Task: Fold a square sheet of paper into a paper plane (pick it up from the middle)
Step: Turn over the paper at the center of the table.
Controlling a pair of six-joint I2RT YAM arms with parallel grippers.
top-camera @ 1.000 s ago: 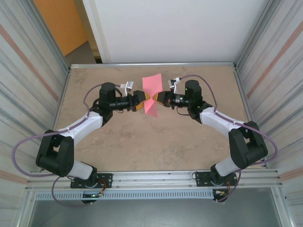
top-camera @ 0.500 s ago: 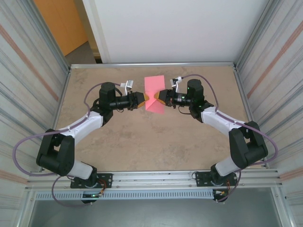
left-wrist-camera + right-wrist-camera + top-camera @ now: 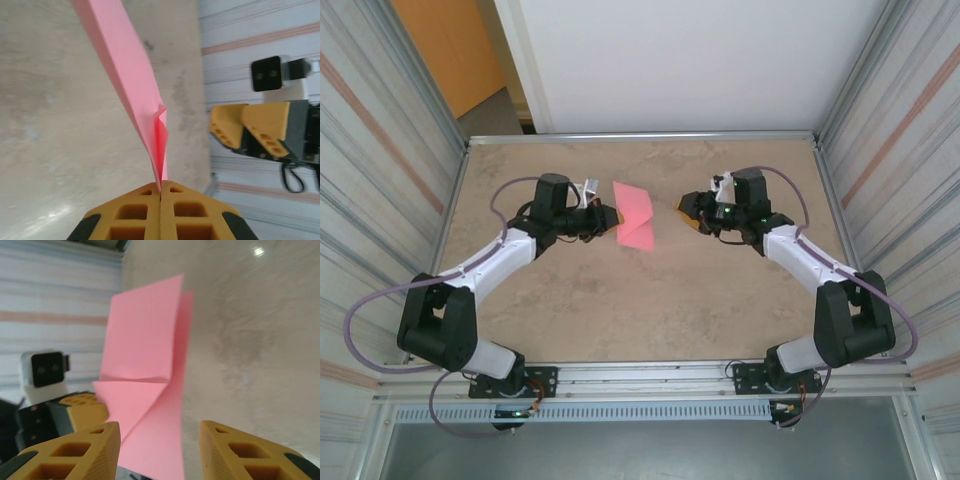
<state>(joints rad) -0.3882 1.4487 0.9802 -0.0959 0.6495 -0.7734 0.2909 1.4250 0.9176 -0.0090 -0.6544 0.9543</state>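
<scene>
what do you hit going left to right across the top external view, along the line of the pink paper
left arm → left fingers, shut on the paper's edge → pink sheet of paper, partly folded → right fingers, open and apart from the paper → right arm

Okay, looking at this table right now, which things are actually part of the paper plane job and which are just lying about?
Part of the job:
- square sheet of paper, pink and partly folded, lifted off the surface
- left gripper, shut on the paper's edge
- right gripper, open and clear of the paper

Just there:
- table
- orange door
- ribbed side walls
</scene>
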